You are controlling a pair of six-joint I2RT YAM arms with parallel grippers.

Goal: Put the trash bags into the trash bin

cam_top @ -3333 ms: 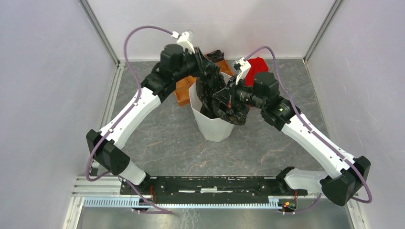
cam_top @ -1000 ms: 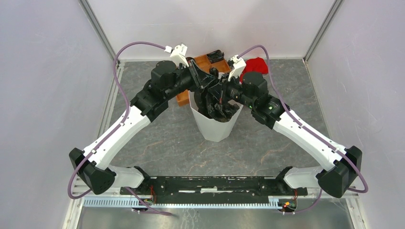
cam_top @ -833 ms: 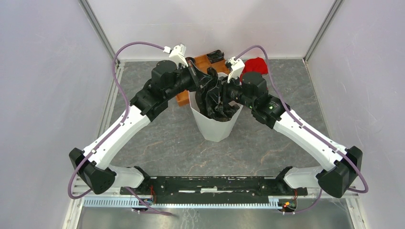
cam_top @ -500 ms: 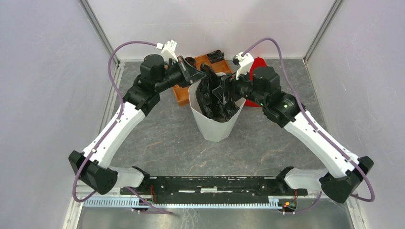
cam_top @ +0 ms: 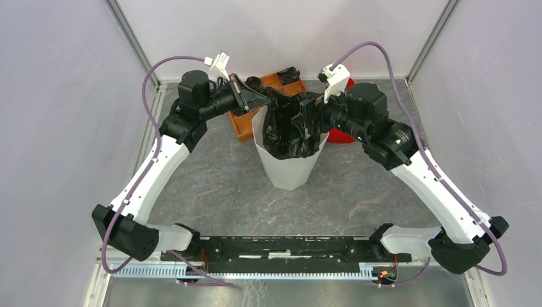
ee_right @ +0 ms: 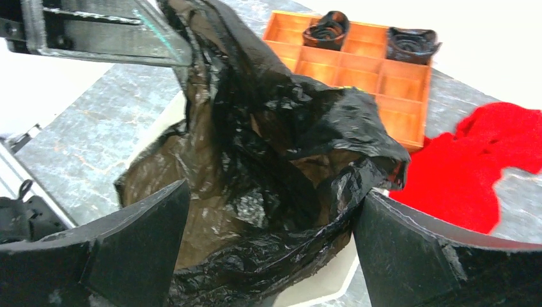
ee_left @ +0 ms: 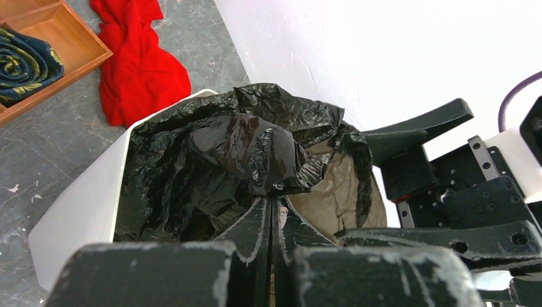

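Observation:
The white trash bin (cam_top: 289,167) stands mid-table with the glossy black trash bag (cam_top: 286,131) stuffed in it and bulging over the rim. My left gripper (cam_top: 266,100) is at the bin's far-left rim, shut on a bunched edge of the bag (ee_left: 255,150), which it holds up off the rim; its fingers (ee_left: 259,227) are pressed together. My right gripper (cam_top: 305,118) hovers at the bin's right rim, open wide. In the right wrist view its fingers (ee_right: 137,240) flank the bag (ee_right: 281,147) without pinching it, above the bin's rim (ee_right: 319,281).
An orange-brown compartment tray (cam_top: 273,81) lies behind the bin with dark rolled items (ee_right: 329,29) in it. A red cloth (ee_right: 473,160) lies on the grey table right of the tray, partly under my right arm. Light walls enclose the table on three sides.
My right gripper let go of the bag, opened wide and drew back to the right. My left gripper closed on the bag's edge.

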